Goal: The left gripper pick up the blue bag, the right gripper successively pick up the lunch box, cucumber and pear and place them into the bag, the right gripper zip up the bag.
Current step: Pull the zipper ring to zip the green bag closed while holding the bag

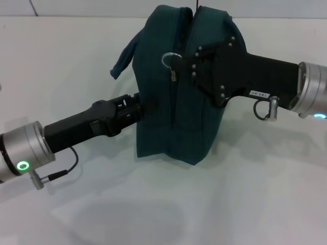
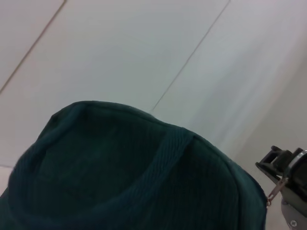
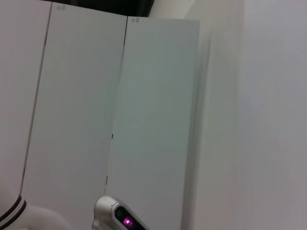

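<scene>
From the head camera, the blue bag [image 1: 176, 97] stood upright near the far edge of the tabletop [image 1: 163, 204], its zipper line running down the facing side with the ring pull [image 1: 170, 60] near the top. The left gripper [image 1: 134, 111] pressed against the bag's left side — whether its fingers were closed on fabric I cannot tell. The right gripper [image 1: 190, 64] reached across the bag's front at the ring pull; its fingers were closed.

The left wrist camera showed the bag's ribbed cloth and a strap [image 2: 158, 163] — soft, limp material that would likely sag unless held.

The right wrist camera showed pale wall panels [image 3: 120, 120] and part of a silver device with a pink light.

Lunch box, cucumber and pear were not visible, so probably inside. The ring seemed the sensible place to pull.
</scene>
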`<state>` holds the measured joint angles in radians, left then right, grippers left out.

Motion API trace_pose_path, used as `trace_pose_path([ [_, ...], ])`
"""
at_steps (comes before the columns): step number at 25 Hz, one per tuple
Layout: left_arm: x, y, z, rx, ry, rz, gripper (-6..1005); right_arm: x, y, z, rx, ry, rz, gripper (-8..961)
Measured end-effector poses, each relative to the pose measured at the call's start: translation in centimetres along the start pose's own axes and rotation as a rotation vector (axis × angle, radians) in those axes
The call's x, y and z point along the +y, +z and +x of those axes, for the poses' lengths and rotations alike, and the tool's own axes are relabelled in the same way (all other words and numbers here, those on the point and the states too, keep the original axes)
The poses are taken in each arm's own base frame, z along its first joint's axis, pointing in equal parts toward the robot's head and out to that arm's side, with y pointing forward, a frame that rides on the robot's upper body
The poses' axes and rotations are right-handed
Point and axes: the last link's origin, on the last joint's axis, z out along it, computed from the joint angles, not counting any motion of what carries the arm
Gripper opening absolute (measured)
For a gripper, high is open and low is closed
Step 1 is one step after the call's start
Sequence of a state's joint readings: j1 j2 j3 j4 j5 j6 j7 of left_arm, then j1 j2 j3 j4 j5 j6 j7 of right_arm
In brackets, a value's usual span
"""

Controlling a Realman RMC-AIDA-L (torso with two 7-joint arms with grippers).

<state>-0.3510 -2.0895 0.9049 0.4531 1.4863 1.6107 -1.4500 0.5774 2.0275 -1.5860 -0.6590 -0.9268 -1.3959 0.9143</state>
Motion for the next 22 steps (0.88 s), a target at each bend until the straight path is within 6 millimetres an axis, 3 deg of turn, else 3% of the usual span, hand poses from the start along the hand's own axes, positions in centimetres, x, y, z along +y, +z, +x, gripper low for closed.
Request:
trace_pose_path([
  [2, 0.00, 0.07, -0.01, 0.001, 0.000, -0.001, 421, -0.08, -0.13, 0.06, 0.001, 0.003, 0.007, 43],
  [13, 0.23, 0.33, -0.17, -0.015, 0.023, -0.021, 235, -0.49, -0.39, -0.19, -0.021, 0.014, 0.035, 46],
  [22, 0.61, 0.65, -0.74, -0.049, 0.045, -0.047, 159, -0.70, -0.38, -0.49, -0.035, 0.019, 0.045, 49],
])
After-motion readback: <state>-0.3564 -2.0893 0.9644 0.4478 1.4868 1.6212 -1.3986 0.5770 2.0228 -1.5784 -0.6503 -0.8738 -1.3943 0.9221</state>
